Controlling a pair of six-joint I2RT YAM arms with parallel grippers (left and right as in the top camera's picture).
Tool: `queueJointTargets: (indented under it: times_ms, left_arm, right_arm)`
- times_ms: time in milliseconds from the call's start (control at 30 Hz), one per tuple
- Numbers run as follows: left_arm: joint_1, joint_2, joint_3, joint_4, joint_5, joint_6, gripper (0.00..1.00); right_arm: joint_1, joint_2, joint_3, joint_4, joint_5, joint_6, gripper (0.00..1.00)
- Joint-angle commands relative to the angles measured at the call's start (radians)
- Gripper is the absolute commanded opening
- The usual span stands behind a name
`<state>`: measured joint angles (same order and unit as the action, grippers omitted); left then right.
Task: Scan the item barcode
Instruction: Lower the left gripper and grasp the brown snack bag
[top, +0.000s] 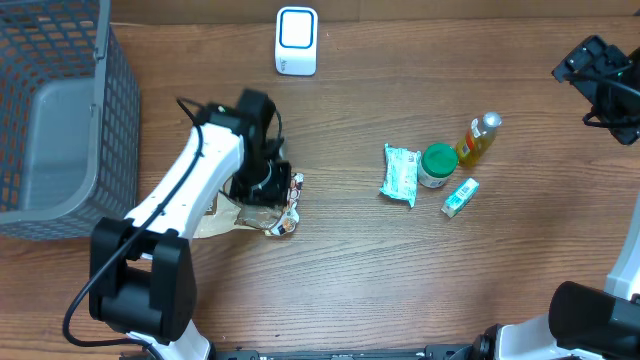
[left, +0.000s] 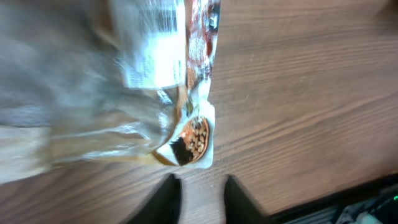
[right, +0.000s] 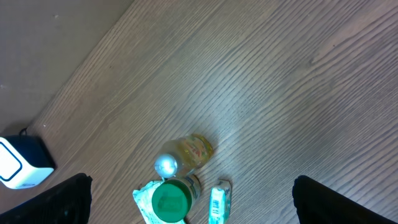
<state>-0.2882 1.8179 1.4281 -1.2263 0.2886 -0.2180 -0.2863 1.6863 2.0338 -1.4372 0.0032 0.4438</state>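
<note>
A crumpled clear and brown snack bag (top: 272, 212) lies on the wooden table, its white printed label (left: 152, 65) facing up in the left wrist view. My left gripper (top: 264, 186) is low over the bag. Its dark fingertips (left: 169, 198) stand a little apart just short of the bag's end (left: 193, 140), with bare wood between them, so the left gripper (left: 200, 190) is open and holds nothing. The white scanner (top: 296, 40) stands at the table's back edge. My right gripper (top: 600, 82) hangs wide open and empty high at the far right.
A grey mesh basket (top: 60, 110) fills the left side. Right of centre lie a green pouch (top: 401, 174), a green-lidded jar (top: 437, 165), a yellow bottle (top: 479, 138) and a small green and white box (top: 460, 197). The scanner (right: 18, 163) also shows in the right wrist view.
</note>
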Motion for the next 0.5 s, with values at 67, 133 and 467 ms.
queueJointTargets:
  times_ms: [67, 133, 467]
  left_arm:
    - [0.035, -0.002, 0.140, -0.103, -0.216, 0.021, 0.69]
    - [0.052, 0.000, 0.135, -0.129, -0.274, -0.022, 0.70]
    - [0.176, 0.000, -0.009, -0.074, -0.296, -0.032, 0.73]
  right_arm:
    - [-0.002, 0.000, -0.001, 0.002, -0.005, -0.004, 1.00]
    - [-0.002, 0.000, -0.001, 0.002, -0.005, -0.004, 1.00]
    - [-0.002, 0.000, -0.001, 0.002, -0.005, -0.004, 1.00]
